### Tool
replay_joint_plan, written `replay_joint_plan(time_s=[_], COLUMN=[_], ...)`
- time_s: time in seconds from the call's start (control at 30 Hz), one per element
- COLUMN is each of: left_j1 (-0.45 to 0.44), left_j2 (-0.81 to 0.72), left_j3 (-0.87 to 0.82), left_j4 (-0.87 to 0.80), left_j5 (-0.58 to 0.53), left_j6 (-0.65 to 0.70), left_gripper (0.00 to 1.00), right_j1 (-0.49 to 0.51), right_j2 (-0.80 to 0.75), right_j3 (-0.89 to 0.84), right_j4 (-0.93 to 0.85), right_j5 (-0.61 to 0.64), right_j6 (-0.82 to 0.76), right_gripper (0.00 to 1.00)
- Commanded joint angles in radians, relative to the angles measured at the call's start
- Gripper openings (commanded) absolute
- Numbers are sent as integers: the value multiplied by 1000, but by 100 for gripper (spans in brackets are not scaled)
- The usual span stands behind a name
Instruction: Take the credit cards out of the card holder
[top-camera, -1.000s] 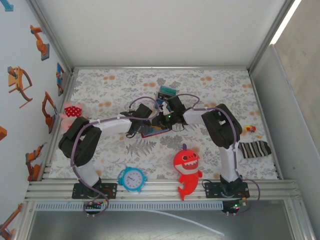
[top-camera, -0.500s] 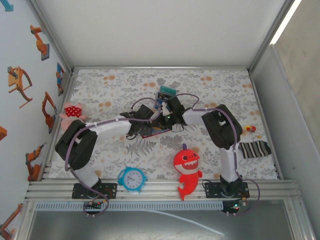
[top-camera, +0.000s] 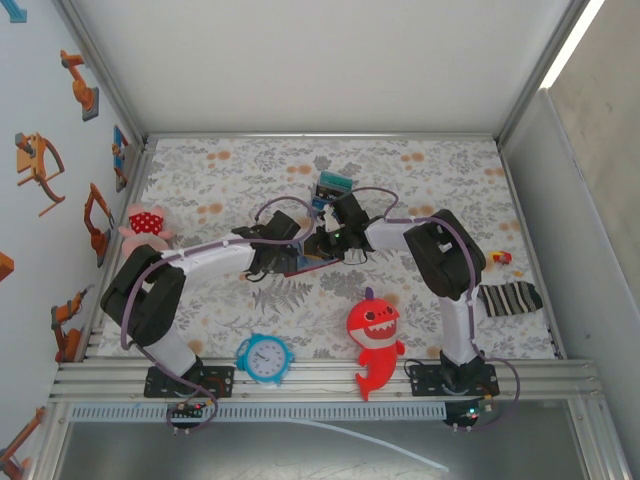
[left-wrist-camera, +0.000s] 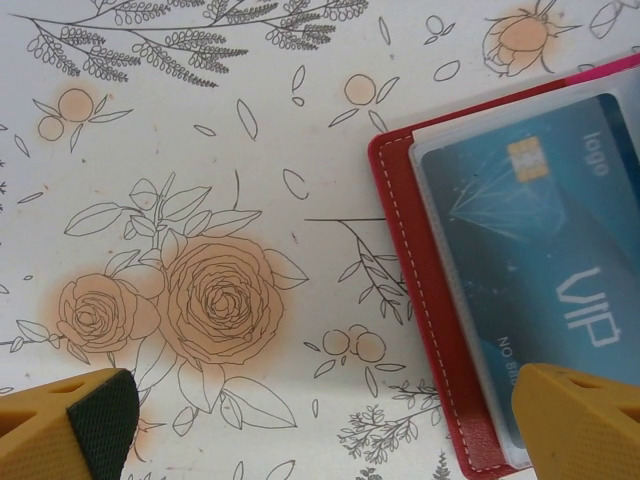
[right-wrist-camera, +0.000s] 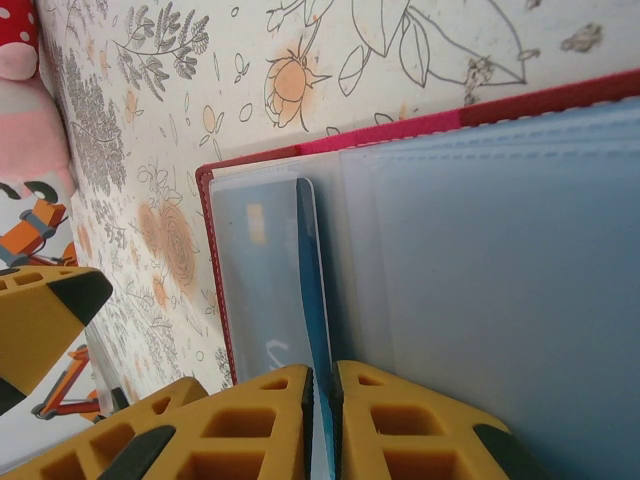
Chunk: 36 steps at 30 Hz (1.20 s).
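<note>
My right pincer (right-wrist-camera: 322, 388) is pinched shut on a teal credit card (right-wrist-camera: 311, 270), with the open card holder (left-wrist-camera: 415, 270) just under it. My left pincer (left-wrist-camera: 322, 425) hangs wide open above the holder's edge. The VIP card (left-wrist-camera: 540, 250) is still sleeved, so I judge the task barely begun.

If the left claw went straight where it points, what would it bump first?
Probably the flowery tablecloth, just beside the red card holder; one finger looks lined up over its blue card. Depth is unclear.

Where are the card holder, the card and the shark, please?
card holder (left-wrist-camera: 425, 290), left wrist view, on its red stitched border.
card (right-wrist-camera: 314, 290), right wrist view, on its thin blue edge.
shark (top-camera: 375, 322), top view, on its toothy face.
</note>
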Motion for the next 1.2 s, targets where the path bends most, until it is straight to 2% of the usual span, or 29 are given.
replay_joint_plan(time_s=[0.0, 0.4, 0.53, 0.6, 0.97, 1.03, 1.17], left_j1=[7, 14, 13, 13, 13, 12, 13], left_j2=[15, 84, 84, 85, 92, 92, 84], left_j3=[-3, 10, 10, 10, 14, 16, 5], left_j4=[-31, -31, -31, -27, -16, -16, -17], left_j5=[6, 13, 14, 17, 31, 31, 28], left_j6=[-6, 1, 4, 6, 8, 7, 4], left_gripper=[97, 97, 97, 97, 97, 97, 97], right_j1=[9, 9, 9, 9, 30, 36, 36], right_j2=[-16, -20, -20, -14, 16, 13, -29], right_j3=[-23, -22, -21, -20, 0, 2, -1], right_j4=[-48, -64, -76, -75, -54, -78, -191], right_j5=[37, 52, 60, 57, 9, 37, 180], right_j6=[-14, -18, -20, -20, -6, -10, -50], right_gripper=[14, 14, 18, 21, 21, 21, 22])
